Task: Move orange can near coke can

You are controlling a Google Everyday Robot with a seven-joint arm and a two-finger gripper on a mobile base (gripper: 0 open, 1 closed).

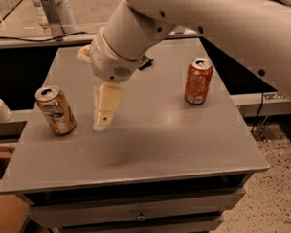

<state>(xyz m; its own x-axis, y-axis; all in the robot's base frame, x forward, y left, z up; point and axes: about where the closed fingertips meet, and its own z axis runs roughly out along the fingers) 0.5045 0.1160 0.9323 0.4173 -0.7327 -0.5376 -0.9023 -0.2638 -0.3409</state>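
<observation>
The orange can [55, 110], pale orange-gold with a whitish and dark picture and a silver top, stands upright at the left side of the grey table [151, 142]. The coke can [198, 81], deep red-orange with a silver top, stands upright at the right side of the table. My gripper [102, 119] hangs from the white arm above the table's left middle. It is a little to the right of the orange can, apart from it, and far left of the coke can. It holds nothing.
A small dark object [144, 63] lies on the table behind the arm, mostly hidden. The table has drawers [139, 212] at its front. A white stand [53, 13] rises behind the table at the back left. A cardboard box [8, 219] sits on the floor at lower left.
</observation>
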